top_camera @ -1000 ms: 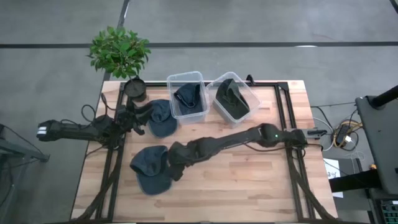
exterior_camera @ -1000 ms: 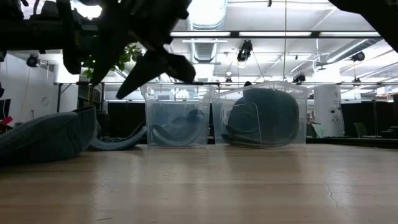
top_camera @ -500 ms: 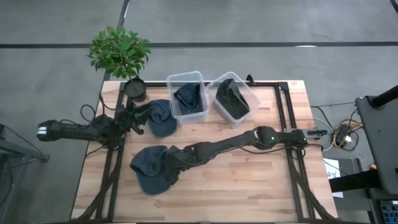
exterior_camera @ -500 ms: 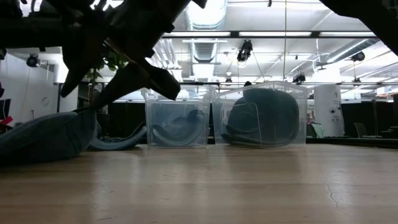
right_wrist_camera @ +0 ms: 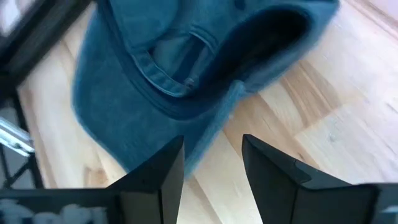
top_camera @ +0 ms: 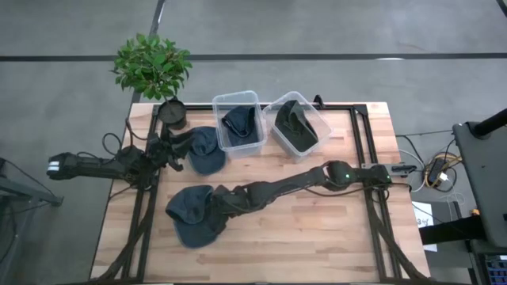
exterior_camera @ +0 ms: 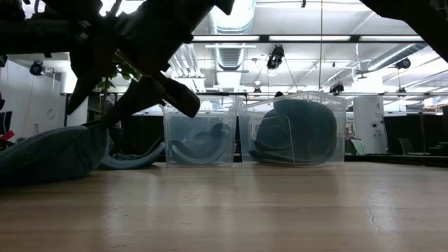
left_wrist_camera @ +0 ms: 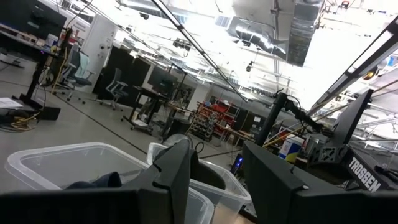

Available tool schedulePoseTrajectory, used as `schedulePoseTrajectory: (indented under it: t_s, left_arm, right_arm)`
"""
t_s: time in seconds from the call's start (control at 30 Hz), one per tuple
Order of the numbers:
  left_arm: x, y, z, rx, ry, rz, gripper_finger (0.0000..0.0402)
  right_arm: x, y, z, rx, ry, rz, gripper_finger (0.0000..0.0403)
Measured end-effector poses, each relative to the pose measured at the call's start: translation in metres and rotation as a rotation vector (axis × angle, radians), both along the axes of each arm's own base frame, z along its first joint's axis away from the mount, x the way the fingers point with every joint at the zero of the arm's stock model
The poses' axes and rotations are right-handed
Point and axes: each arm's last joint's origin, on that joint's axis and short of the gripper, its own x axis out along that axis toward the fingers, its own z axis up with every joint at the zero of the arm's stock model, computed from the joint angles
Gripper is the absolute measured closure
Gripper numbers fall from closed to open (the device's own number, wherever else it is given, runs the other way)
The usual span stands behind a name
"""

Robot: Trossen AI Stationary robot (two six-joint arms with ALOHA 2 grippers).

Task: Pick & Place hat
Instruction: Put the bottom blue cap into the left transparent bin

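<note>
A blue cap (top_camera: 190, 215) lies opening-up on the table's near left; it also shows as the blue cap (right_wrist_camera: 186, 74) and the blue cap (exterior_camera: 49, 154). My right gripper (top_camera: 217, 207) is open, low at the cap's right edge. In the wrist view the right gripper (right_wrist_camera: 211, 171) has a finger on each side of the cap's near rim (right_wrist_camera: 208, 134), apart from it. A second blue cap (top_camera: 207, 150) lies by the left bin. My left gripper (top_camera: 181, 149) waits open beside that cap, and the left wrist view shows the bins and the room beyond.
Two clear bins stand at the far middle: the left bin (top_camera: 239, 121) holds a blue cap, the right bin (top_camera: 297, 125) a dark one. A potted plant (top_camera: 154, 67) sits at the far left corner. Bare wood (top_camera: 317, 229) lies near and to the right.
My right gripper has come down and moved slightly toward the table's left, closing on the near-left cap's rim, its fingers still spread. The cap has not moved.
</note>
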Motion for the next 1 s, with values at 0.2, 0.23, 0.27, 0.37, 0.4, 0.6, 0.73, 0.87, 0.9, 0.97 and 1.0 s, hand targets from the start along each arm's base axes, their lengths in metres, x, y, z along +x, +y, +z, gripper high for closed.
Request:
schedulePoseTrajectory:
  t_s: [0.2,0.23,0.27,0.37,0.4,0.6,0.73,0.87,0.9,0.97,1.0]
  left_arm:
    - [0.000,0.000,0.000,0.000,0.001,0.000,0.0262]
    - [0.000,0.000,0.000,0.000,0.001,0.000,0.0262]
    - [0.000,0.000,0.000,0.000,0.001,0.000,0.0262]
    - [0.000,0.000,0.000,0.000,0.001,0.001,0.0262]
    - [0.000,0.000,0.000,0.000,0.001,0.001,0.0262]
    - [0.000,0.000,0.000,-0.001,0.001,0.000,0.0262]
    - [0.000,0.000,-0.001,-0.001,0.001,0.000,0.0262]
    - [0.000,0.000,-0.001,-0.002,0.003,0.000,0.0262]
    - [0.000,0.000,-0.001,-0.002,0.003,0.000,0.0262]
    - [0.000,0.000,-0.001,-0.002,0.003,0.000,0.0262]
    - [0.000,0.000,-0.001,-0.004,0.002,-0.001,0.0262]
  right_arm:
    - [0.000,0.000,-0.003,0.002,-0.003,0.003,0.0248]
    - [0.000,0.000,-0.004,0.004,-0.001,0.003,0.0248]
    - [0.000,0.001,-0.005,0.007,0.000,0.001,0.0249]
    - [-0.002,0.001,-0.012,0.008,0.022,-0.004,0.0253]
    - [-0.003,0.001,-0.015,0.008,0.024,-0.004,0.0255]
    - [0.000,0.003,-0.022,0.057,-0.022,0.023,0.0265]
    - [-0.001,0.004,-0.024,0.058,-0.017,0.027,0.0272]
    - [-0.002,0.004,-0.026,0.055,-0.011,0.027,0.0281]
    - [-0.002,0.004,-0.027,0.054,-0.009,0.028,0.0285]
    - [-0.002,0.004,-0.027,0.054,-0.012,0.029,0.0298]
    - [-0.001,0.004,-0.027,0.055,-0.019,0.030,0.0307]
